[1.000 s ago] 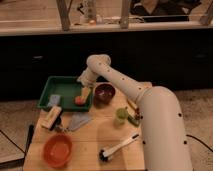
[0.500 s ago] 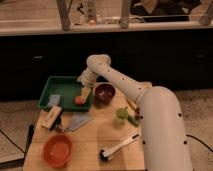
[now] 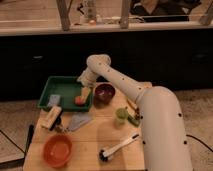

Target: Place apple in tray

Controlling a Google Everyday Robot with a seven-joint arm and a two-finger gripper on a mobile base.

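The apple (image 3: 79,100) is a small orange-red fruit lying in the right front corner of the green tray (image 3: 61,86), at the table's back left. My gripper (image 3: 85,93) hangs just above and to the right of the apple, at the end of the white arm that reaches over from the right. The tray also holds a pale blue object (image 3: 54,99) at its front left.
A dark red bowl (image 3: 104,92) stands right of the tray. A large orange bowl (image 3: 57,149) sits at the front left. A wooden block (image 3: 50,117) and grey cloth (image 3: 78,120) lie before the tray. A green cup (image 3: 121,115) and a brush (image 3: 118,147) are on the right.
The arm and gripper have stayed still near the tray's right front corner. The apple stays in the tray.
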